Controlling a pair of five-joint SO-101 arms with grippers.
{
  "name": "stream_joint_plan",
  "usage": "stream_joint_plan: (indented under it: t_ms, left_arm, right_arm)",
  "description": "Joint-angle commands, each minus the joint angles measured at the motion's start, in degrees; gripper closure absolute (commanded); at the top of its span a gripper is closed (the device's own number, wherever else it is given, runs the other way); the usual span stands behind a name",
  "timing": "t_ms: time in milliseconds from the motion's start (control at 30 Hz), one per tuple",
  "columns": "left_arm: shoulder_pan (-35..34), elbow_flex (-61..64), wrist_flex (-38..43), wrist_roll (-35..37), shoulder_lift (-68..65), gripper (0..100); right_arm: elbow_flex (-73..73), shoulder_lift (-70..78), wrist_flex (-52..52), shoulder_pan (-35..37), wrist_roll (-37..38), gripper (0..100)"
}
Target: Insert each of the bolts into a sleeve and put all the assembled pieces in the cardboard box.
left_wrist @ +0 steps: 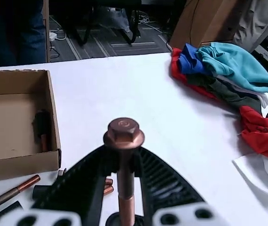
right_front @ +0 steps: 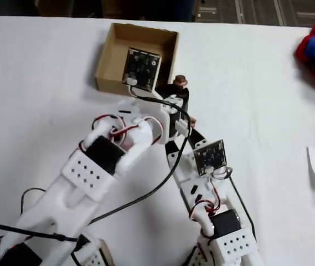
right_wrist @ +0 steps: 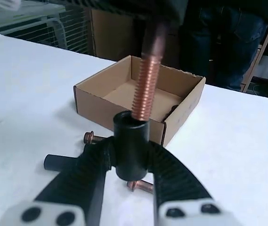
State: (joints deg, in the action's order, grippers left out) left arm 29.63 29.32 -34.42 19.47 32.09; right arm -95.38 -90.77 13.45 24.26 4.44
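Note:
My left gripper (left_wrist: 124, 157) is shut on a copper bolt (left_wrist: 124, 134), head up, just right of the cardboard box (right_front: 106, 62); its head shows from above too (right_front: 180, 81). My right gripper (right_wrist: 131, 157) is shut on an upright black sleeve (right_wrist: 131, 150) directly below. The bolt's threaded end (right_wrist: 144, 89) is dipping into the sleeve's mouth. One assembled piece (left_wrist: 42, 128) lies inside the box (left_wrist: 16, 155). A loose bolt (left_wrist: 12, 192) and a loose sleeve (right_wrist: 54, 162) lie on the table near the grippers.
More loose bolts (right_wrist: 94, 137) (right_wrist: 141, 185) lie under the right gripper, in front of the box (right_wrist: 96, 94). A heap of coloured clothes (left_wrist: 228, 70) and a white sheet (left_wrist: 261, 174) sit toward the table's right side.

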Motion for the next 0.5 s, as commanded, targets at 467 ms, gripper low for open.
stream_joint_plan:
  t_ms: [467]
  left_arm:
    - [0.18, 0.04, 1.14, -0.09, -2.11, 98]
  right_arm:
    - [0.62, -1.8, -0.92, -1.1, -0.44, 97.5]
